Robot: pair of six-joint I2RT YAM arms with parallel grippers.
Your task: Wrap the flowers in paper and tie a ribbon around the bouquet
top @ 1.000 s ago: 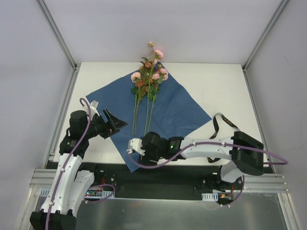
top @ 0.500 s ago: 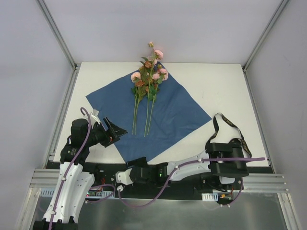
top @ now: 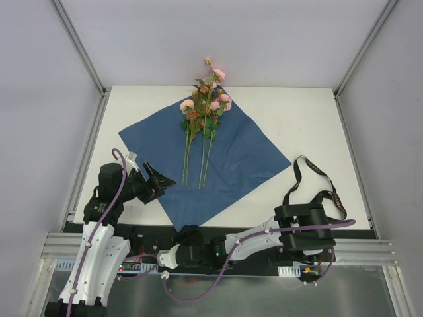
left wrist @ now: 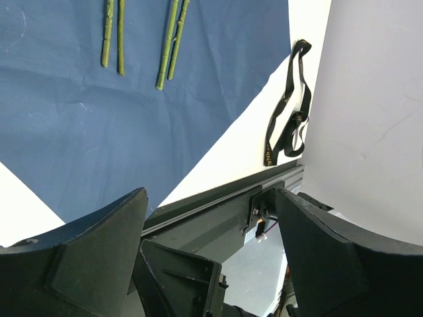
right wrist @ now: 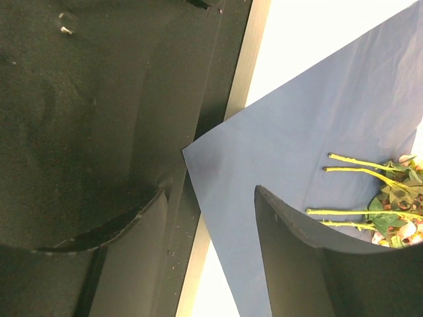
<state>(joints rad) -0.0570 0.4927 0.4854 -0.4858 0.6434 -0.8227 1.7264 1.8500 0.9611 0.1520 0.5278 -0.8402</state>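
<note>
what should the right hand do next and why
Probably close the right hand on the near corner of the paper. That corner sticks out past the table edge and sits in the gap between the open fingers, so a pinch there should let it fold the paper up over the flowers' stems.

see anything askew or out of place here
The near corner of the paper pokes past the front edge of the table, over the black rail. Nothing else looks spilled or damaged.
</note>
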